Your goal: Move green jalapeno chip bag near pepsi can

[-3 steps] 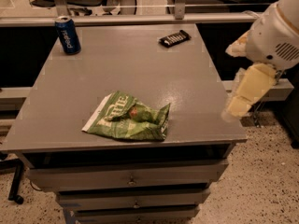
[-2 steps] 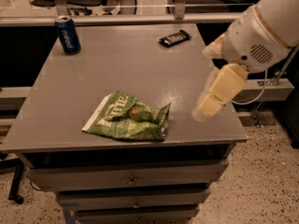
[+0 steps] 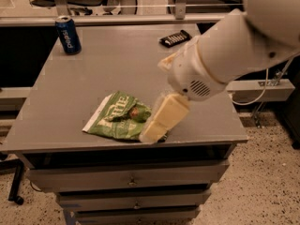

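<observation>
The green jalapeno chip bag point(image 3: 117, 118) lies crumpled near the table's front edge, left of centre. The pepsi can point(image 3: 68, 34) stands upright at the far left corner of the table. My gripper point(image 3: 159, 123) hangs from the big white arm point(image 3: 229, 55) that reaches in from the right. It sits over the bag's right end and covers that part of the bag.
A small black bar-shaped wrapper point(image 3: 175, 38) lies at the far right of the grey table point(image 3: 108, 64). Drawers point(image 3: 131, 178) run below the table's front edge. Chairs and a rail stand behind the table.
My arm has swung left from the table's right edge, and the gripper has come over the right end of the chip bag. The bag and the can have not moved.
</observation>
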{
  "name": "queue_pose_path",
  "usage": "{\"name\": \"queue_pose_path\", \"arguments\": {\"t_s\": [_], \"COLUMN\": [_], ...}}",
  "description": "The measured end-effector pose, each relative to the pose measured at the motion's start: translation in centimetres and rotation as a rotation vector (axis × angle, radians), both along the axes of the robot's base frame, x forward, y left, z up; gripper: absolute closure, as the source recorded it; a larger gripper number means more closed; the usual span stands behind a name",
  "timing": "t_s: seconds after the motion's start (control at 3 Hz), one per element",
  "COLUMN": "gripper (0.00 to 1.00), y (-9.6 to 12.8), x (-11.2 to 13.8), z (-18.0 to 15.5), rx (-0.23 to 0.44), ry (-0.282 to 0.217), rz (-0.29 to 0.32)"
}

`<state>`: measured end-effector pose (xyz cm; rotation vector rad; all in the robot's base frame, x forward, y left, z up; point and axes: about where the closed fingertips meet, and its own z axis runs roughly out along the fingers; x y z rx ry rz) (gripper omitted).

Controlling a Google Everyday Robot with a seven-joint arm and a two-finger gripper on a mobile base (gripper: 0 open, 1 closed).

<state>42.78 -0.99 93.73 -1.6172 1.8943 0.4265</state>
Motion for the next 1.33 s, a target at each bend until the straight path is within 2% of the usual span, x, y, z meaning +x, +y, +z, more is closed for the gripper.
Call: {"name": "queue_pose_path", "arguments": {"t_s": [0.33,0.67,1.0,1.33], "gripper": [0.00,0.00,0.00,0.18], "y": [2.9,4.7,5.4,5.3], "x": [-0.3,0.1,1.2,2.7], "z": [-3.8,-7.4,-10.3,-11.5], "rx": [-0.022,-0.048,-0.073,-0.080], "ry": [0.006,0.040,0.076,0.102], "rz": [0.028,0.043,0.046,0.034]}}
